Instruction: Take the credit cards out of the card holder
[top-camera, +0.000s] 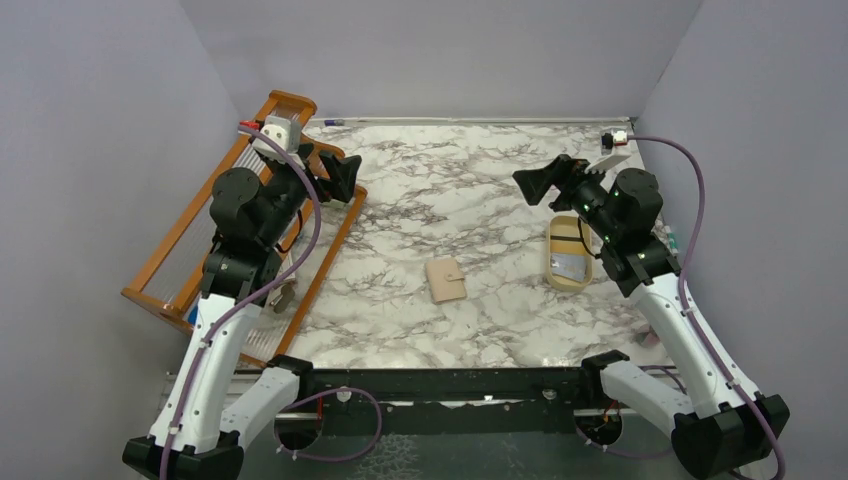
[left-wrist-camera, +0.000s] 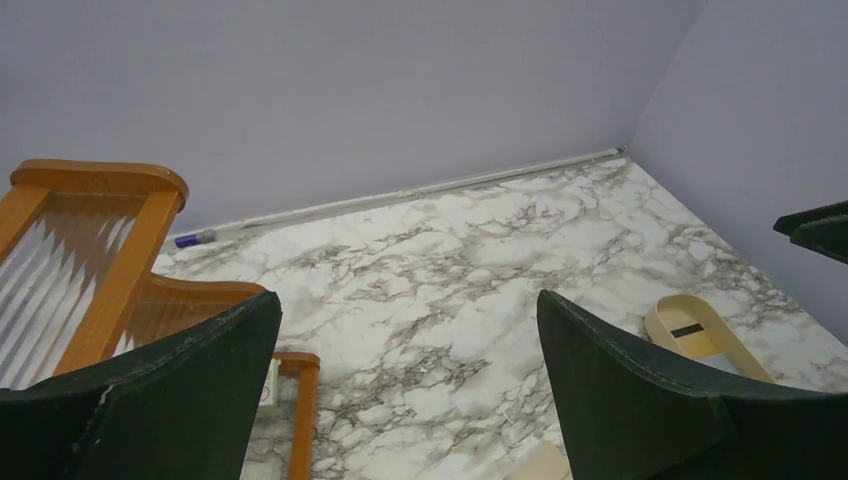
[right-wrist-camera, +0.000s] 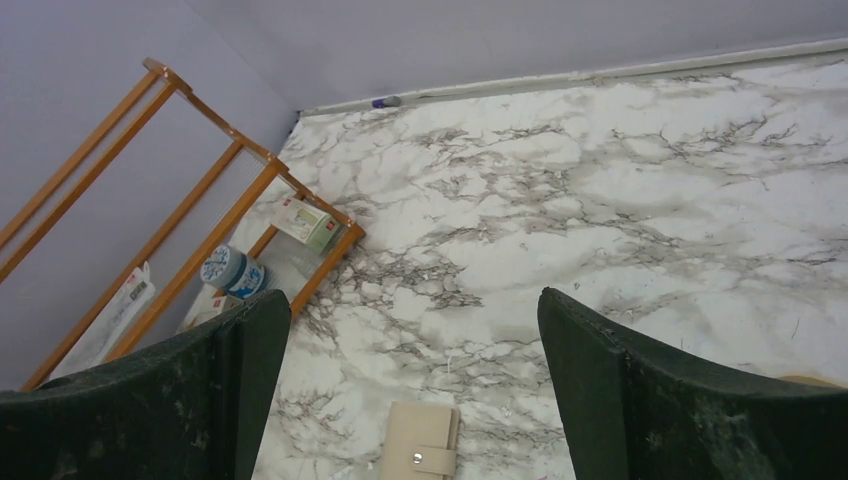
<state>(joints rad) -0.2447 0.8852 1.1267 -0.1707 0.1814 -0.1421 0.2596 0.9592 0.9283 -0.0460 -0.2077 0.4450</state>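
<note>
The card holder (top-camera: 446, 280) is a small tan wallet lying flat and closed on the marble table, mid-front, its snap tab fastened. The right wrist view has it (right-wrist-camera: 420, 452) at the bottom edge, and only its corner (left-wrist-camera: 540, 465) shows in the left wrist view. The credit cards are hidden. My left gripper (top-camera: 345, 175) hangs open above the table's left side by the rack, nothing between its fingers (left-wrist-camera: 408, 295). Far right and raised, my right gripper (top-camera: 535, 183) is open and empty too (right-wrist-camera: 413, 292). Both are well apart from the holder.
An oval tan tray (top-camera: 567, 254) sits right of the holder, holding something greyish with a dark band (left-wrist-camera: 688, 330). A wooden rack (top-camera: 200, 230) along the left wall holds a small box (right-wrist-camera: 308, 222) and a blue tin (right-wrist-camera: 225, 268). A pen (top-camera: 335, 121) lies at the back wall.
</note>
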